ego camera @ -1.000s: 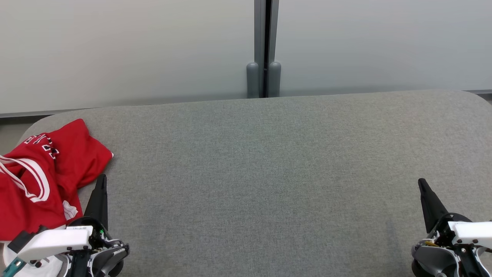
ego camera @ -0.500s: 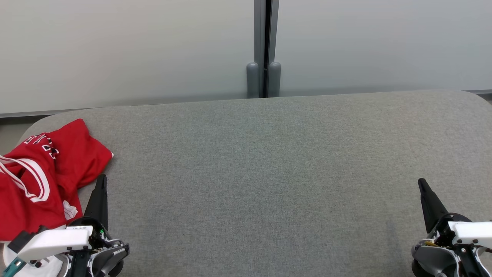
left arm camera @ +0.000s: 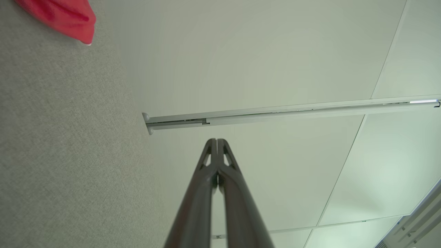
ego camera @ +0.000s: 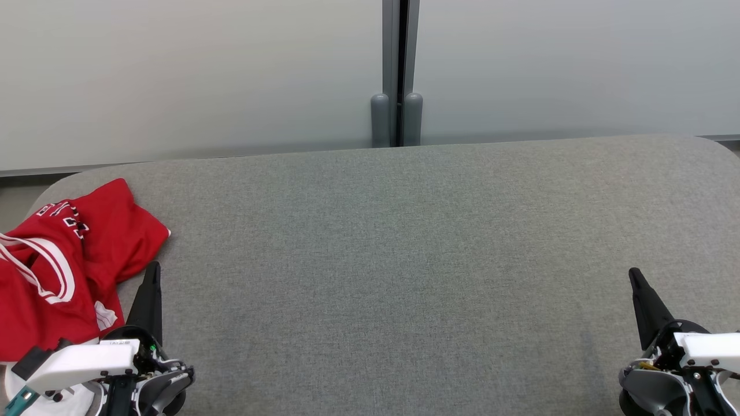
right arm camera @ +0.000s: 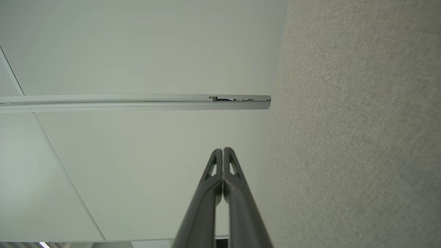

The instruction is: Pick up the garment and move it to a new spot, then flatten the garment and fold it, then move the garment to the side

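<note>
1. Evidently nothing had moved: the garment lay crumpled at the bench's left end.
2. The left gripper and right gripper rested empty, jaws pressed together; pickup remained pending.

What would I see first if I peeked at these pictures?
The bright red jersey, crumpled in a heap at the left end of the grey cushioned surface, jumps out first. Next come two pointy black tools, shut tight and holding nothing: the left tool close beside the jersey, the right tool far off at the lower right.
</note>
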